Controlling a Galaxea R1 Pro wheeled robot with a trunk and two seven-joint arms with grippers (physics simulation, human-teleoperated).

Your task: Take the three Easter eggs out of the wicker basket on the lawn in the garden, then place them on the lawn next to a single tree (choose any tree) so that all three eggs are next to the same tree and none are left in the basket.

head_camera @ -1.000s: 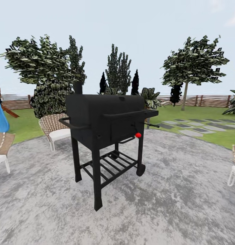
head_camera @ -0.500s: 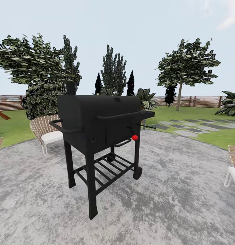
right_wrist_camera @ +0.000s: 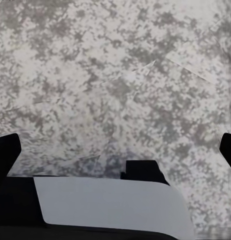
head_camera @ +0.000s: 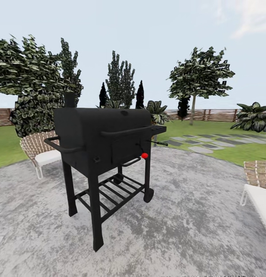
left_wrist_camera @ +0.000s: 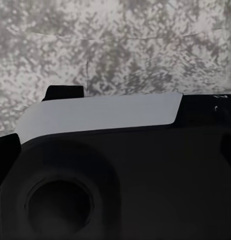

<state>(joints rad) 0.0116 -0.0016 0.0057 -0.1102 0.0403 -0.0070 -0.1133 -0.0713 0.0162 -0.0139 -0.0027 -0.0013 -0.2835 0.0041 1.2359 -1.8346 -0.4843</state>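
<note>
Grey paving [right_wrist_camera: 115, 90] lies under both tools, their grip state unclear; tree [head_camera: 198, 77] stands far off.

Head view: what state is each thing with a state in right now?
Black barrel barbecue grill: lid shut, upright on grey patio.
Wicker chair with white cushion: upright, unoccupied.
Slim-trunked tree: standing on the lawn.
Left claw, right claw: open or shut, cannot tell.

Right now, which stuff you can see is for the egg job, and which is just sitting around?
For the job: the lawn; the tree with the slim pale trunk.

Just sitting around: the black grill; two wicker chairs; stepping stones; fence.
</note>
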